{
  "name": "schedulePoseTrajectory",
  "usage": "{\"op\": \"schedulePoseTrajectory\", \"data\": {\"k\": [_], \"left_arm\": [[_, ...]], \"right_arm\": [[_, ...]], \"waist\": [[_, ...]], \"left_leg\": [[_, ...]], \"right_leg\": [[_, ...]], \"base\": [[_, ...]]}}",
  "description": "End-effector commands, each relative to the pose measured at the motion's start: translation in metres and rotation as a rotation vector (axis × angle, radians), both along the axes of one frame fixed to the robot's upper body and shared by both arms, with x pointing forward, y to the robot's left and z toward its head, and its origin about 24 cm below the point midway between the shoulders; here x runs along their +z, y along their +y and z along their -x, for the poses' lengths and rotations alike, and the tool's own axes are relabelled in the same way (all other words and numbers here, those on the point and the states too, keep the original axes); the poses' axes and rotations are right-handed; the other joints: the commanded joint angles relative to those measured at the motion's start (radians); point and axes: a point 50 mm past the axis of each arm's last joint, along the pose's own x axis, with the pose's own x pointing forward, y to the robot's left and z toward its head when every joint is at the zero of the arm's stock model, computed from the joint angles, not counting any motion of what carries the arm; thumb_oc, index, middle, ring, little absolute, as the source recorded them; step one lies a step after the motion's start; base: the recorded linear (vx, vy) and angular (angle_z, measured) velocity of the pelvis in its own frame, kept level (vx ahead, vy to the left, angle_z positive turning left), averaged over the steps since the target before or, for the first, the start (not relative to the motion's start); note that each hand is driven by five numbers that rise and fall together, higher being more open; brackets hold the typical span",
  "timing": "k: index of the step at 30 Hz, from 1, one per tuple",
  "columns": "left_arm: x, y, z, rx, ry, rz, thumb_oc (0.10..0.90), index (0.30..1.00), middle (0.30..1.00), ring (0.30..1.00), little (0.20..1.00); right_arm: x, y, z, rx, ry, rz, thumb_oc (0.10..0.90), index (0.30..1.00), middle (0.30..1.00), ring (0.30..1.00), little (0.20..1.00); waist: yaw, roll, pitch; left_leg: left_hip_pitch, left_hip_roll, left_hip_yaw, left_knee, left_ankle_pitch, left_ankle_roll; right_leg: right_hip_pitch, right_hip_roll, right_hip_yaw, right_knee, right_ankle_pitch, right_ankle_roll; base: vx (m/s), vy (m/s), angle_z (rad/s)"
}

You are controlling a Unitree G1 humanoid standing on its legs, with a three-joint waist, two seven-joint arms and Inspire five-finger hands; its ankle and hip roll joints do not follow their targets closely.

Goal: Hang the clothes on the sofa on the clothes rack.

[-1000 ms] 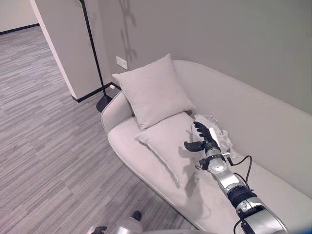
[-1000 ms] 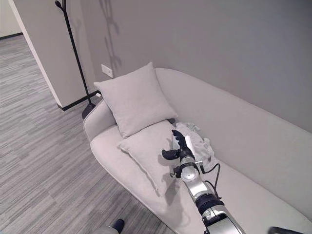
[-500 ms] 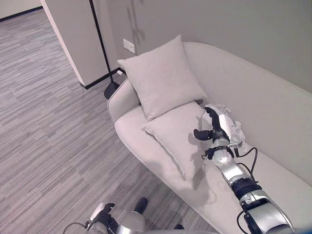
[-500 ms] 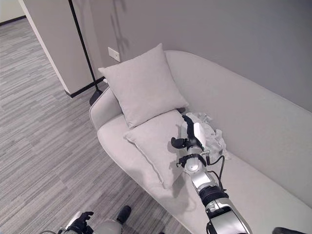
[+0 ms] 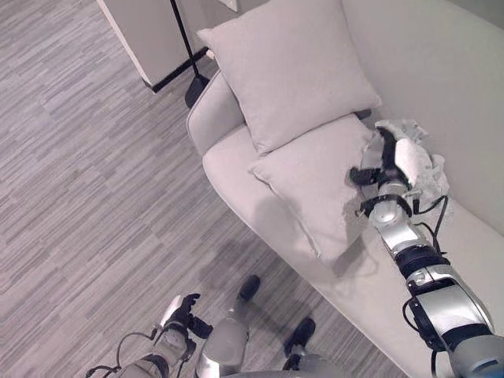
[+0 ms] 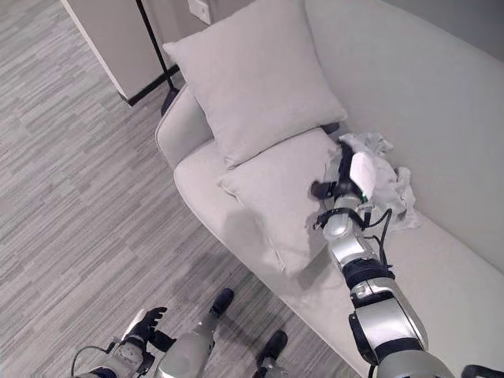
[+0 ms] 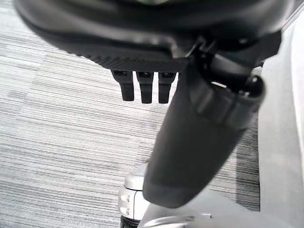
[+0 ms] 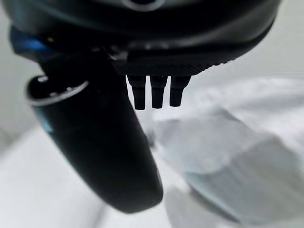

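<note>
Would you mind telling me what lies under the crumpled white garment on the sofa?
The crumpled white garment lies directly on the sofa seat, beside the lower cushion. The right robot hand, open, covers its near edge. Anything beneath the folds is hidden.

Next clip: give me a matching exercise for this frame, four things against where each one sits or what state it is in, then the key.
Things:
1. right robot hand
2. left robot hand
3. white clothes
4. upper cushion

Places or states:
A. crumpled on the sofa seat
B. leaning against the sofa's end
C. open, reaching over the clothes
D. low over the grey floor

Pairs: 1-C, 2-D, 3-A, 4-B
</note>
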Motion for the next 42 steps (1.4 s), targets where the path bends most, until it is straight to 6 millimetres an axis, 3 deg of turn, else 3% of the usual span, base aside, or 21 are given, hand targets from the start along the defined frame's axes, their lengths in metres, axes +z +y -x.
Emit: {"op": "schedulePoseTrajectory", "data": {"k": [1,9,11,12,13,14,26,27,36,42], "left_arm": [[0.002,0.008,-0.005,0.022,-0.002,-0.046,0.8,0.9,0.9,0.9,0.9],[0.005,0.006,-0.011,0.017,-0.024,-0.045,0.8,0.9,0.9,0.9,0.9],[0.006,0.006,-0.012,0.019,-0.03,-0.044,0.8,0.9,0.9,0.9,0.9],[0.006,0.006,-0.013,0.029,-0.032,-0.039,0.8,0.9,0.9,0.9,0.9],[0.006,0.006,-0.014,0.03,-0.034,-0.039,0.8,0.9,0.9,0.9,0.9],[0.006,0.009,-0.012,0.055,-0.026,-0.035,0.8,0.9,0.9,0.9,0.9],[0.004,0.019,-0.004,0.139,0.001,-0.012,0.8,0.9,0.9,0.9,0.9],[0.005,0.019,-0.006,0.143,-0.006,-0.007,0.8,0.9,0.9,0.9,0.9],[0.008,0.021,-0.012,0.155,-0.022,0.001,0.8,0.9,0.9,0.9,0.9],[0.007,0.023,-0.011,0.155,-0.016,-0.011,0.8,0.9,0.9,0.9,0.9]], "right_arm": [[0.048,-0.011,0.011,0.006,-0.234,0.144,0.8,0.9,0.9,0.9,0.9],[0.033,-0.019,0.016,-0.037,-0.193,0.145,0.8,0.9,0.9,0.9,0.9],[0.024,-0.022,0.012,-0.05,-0.152,0.069,0.8,0.9,0.9,0.9,0.9],[0.02,-0.021,0.005,-0.041,-0.146,-0.103,0.8,0.9,0.9,0.9,0.9],[0.021,-0.021,0.004,-0.039,-0.148,-0.106,0.8,0.9,0.9,0.9,0.9],[0.024,-0.017,-0.003,-0.02,-0.17,-0.267,0.8,0.9,0.9,0.9,0.9],[0.026,0.004,-0.031,0.106,-0.025,-0.462,0.8,0.9,0.9,0.9,0.9],[0.023,0.011,-0.034,0.134,0.021,-0.455,0.4,0.3,0.3,0.3,0.3],[-0.014,0.029,-0.029,0.193,0.188,-0.367,0.4,0.3,0.3,0.3,0.3],[-0.031,0.02,-0.014,0.191,0.205,-0.313,0.4,0.3,0.3,0.3,0.3]], "waist": [[-0.014,-0.04,-0.054],[-0.039,-0.038,-0.041],[-0.041,-0.032,-0.03],[-0.043,-0.025,-0.018],[-0.043,-0.026,-0.018],[-0.043,-0.02,-0.01],[-0.033,-0.03,0.018],[-0.034,-0.035,0.02],[-0.057,-0.053,0.01],[-0.088,-0.066,-0.015]], "left_leg": [[0.017,-0.03,0.045,0.001,-0.063,0.008],[0.015,-0.029,0.065,0.001,-0.067,0.011],[0.007,-0.03,0.068,0.001,-0.064,0.011],[-0.005,-0.033,0.071,0.001,-0.059,0.01],[-0.007,-0.033,0.072,0.001,-0.058,0.01],[-0.018,-0.035,0.08,0.001,-0.053,0.01],[-0.049,-0.032,0.109,0.001,-0.04,0.007],[-0.049,-0.032,0.112,0.001,-0.041,0.006],[-0.02,-0.023,0.128,0.001,-0.055,0.006],[0.022,-0.008,0.155,0.001,-0.078,0.008]], "right_leg": [[0.003,-0.039,0.058,0.015,-0.034,0.015],[-0.014,-0.045,0.084,0.015,-0.021,0.019],[-0.026,-0.046,0.092,0.015,-0.015,0.02],[-0.041,-0.049,0.1,0.015,-0.005,0.021],[-0.043,-0.05,0.101,0.015,-0.004,0.022],[-0.059,-0.051,0.109,0.015,0.004,0.022],[-0.102,-0.048,0.136,0.015,0.02,0.02],[-0.102,-0.047,0.139,0.015,0.019,0.02],[-0.084,-0.045,0.148,0.015,0.017,0.019],[-0.057,-0.044,0.167,0.015,0.01,0.019]], "base": [[0.02,0.005,0.03],[-0.02,0.014,-0.05],[-0.06,0.039,-0.06],[-0.07,0.045,-0.01],[-0.08,0.069,-0.06],[-0.03,0.037,-0.11],[0.0,0.024,-0.1],[0.02,0.01,-0.04],[0.01,0.0,-0.02],[0.02,-0.011,-0.12]]}}
